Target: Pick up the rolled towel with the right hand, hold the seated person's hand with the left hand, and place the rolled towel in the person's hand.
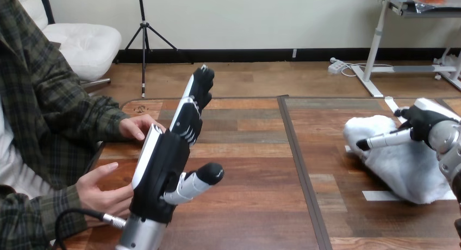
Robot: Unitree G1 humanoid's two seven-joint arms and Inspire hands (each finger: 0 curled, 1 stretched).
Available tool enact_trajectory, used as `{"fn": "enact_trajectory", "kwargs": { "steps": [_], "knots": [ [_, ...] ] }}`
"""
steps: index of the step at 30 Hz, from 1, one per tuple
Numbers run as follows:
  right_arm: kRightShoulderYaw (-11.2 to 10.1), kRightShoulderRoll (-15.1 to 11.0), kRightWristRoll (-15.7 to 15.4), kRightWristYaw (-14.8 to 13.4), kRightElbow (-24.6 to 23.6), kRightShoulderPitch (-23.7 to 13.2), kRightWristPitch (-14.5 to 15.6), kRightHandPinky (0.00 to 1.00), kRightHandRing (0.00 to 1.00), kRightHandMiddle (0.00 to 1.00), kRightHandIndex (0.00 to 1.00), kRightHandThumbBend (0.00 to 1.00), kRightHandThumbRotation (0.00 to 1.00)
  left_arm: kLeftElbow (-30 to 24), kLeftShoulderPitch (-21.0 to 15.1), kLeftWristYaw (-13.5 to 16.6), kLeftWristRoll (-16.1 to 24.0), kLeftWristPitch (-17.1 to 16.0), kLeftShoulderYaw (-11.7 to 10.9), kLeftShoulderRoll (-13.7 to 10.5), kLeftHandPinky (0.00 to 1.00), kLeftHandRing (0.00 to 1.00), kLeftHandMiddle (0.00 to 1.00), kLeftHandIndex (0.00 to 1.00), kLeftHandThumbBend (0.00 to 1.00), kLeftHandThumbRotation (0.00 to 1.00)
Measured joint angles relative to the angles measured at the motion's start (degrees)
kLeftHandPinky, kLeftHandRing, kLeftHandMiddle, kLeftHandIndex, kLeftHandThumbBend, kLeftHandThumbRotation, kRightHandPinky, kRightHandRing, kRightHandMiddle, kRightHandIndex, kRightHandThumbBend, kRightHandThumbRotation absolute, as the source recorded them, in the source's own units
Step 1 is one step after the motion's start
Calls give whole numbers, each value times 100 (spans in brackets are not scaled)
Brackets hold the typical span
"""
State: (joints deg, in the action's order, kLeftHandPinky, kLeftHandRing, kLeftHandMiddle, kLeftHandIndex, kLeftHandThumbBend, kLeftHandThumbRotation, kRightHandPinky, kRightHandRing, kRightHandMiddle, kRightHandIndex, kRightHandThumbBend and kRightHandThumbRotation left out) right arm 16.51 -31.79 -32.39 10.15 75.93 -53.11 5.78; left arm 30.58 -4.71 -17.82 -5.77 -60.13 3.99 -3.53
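Observation:
The rolled white towel (399, 163) lies on the table at the right. My right hand (427, 119) rests against its upper right part, touching it. My left hand (163, 163) stands raised at the left, open, with straight fingers pointing up and away and the thumb sticking out to the right. The person's near hand (103, 187) lies palm up just left of my left hand's base, touching or very close to it. The person's far hand (136, 127) is raised at the left side of my left hand, its fingertips touching or very close to it. My left hand's fingers curl round neither of them.
The wooden table (255, 168) has a dark seam running front to back down its middle. White tape strips (380, 195) lie on the table beside the towel.

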Motion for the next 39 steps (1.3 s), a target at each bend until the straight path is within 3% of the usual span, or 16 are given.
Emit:
{"fn": "enact_trajectory", "kwargs": {
  "steps": [15,22,34,39],
  "knots": [
    [169,0,-48,88,154,11,1,81,90,92,94,100,51,-266,236,-29,-33,86,2,-3,98,99,100,100,100,83],
    [173,0,-46,88,154,11,-7,71,85,87,93,100,51,-404,276,-66,-53,163,2,-9,98,100,100,100,100,83],
    [217,0,-40,142,154,11,-122,80,91,92,94,96,53,-491,299,-89,-53,203,4,-7,99,100,100,100,100,82],
    [266,0,-54,146,154,17,-165,77,90,92,93,95,53,-520,326,-97,-55,207,5,-5,99,100,100,100,100,82]
  ]
}}
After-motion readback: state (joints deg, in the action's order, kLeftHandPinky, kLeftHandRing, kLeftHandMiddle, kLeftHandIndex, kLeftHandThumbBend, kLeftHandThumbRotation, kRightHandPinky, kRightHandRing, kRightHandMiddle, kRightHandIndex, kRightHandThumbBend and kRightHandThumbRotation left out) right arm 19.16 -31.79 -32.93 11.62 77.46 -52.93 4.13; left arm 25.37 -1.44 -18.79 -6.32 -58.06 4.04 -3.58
